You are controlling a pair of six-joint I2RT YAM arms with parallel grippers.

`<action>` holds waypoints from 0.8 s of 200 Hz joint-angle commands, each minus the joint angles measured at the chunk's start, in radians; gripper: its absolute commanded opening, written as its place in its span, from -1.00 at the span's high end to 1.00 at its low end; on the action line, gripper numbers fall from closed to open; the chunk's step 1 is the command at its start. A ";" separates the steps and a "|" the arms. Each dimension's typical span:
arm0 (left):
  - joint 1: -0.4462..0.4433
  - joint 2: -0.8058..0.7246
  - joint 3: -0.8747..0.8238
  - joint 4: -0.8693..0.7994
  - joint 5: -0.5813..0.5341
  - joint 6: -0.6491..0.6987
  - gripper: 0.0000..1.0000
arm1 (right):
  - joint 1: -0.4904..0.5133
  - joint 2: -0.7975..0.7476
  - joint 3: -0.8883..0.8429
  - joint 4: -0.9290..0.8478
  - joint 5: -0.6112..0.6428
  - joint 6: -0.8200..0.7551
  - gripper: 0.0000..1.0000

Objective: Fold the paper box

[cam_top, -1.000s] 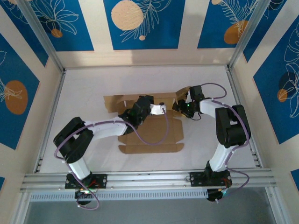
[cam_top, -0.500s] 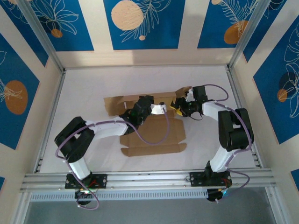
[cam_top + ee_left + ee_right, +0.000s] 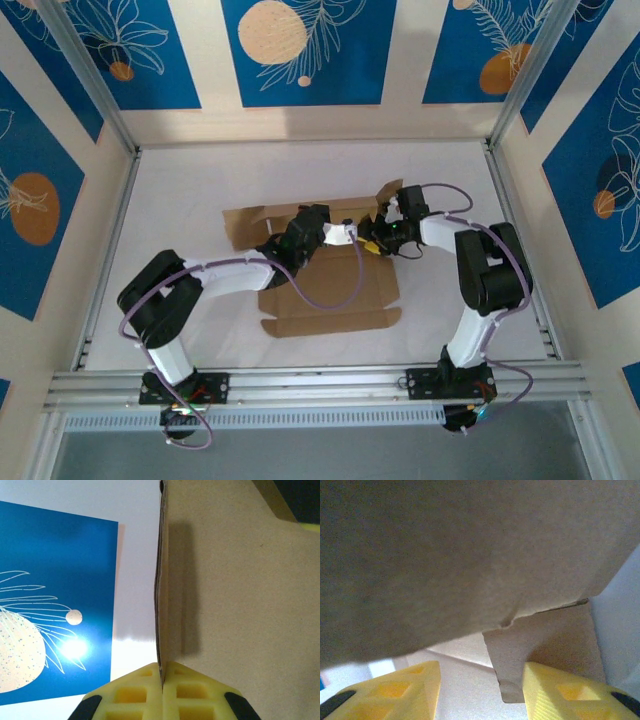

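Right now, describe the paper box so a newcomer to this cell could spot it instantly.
Look at the white table inside the blue-and-cream panelled enclosure; mid-table, between the two arms, lies the paper box. It is a mostly flat brown die-cut cardboard sheet with tabs and flaps, one flap pinched by the left fingers; everything else nearby is white-and-black arm or purple cable.

The paper box [image 3: 325, 322] was plain brown on a white table [image 3: 180, 200]. Blue wall panels [image 3: 340, 70] bore white leaf outlines and orange discs.
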 commanded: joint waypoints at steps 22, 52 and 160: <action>-0.016 0.019 0.017 -0.005 0.021 -0.016 1.00 | 0.050 0.082 0.088 -0.178 0.218 -0.015 0.21; -0.016 0.022 0.016 -0.002 0.024 -0.013 1.00 | 0.072 0.118 0.097 -0.209 0.282 0.007 0.29; -0.015 0.081 0.010 0.115 -0.103 0.041 1.00 | -0.046 -0.251 -0.008 -0.181 0.128 -0.069 -0.02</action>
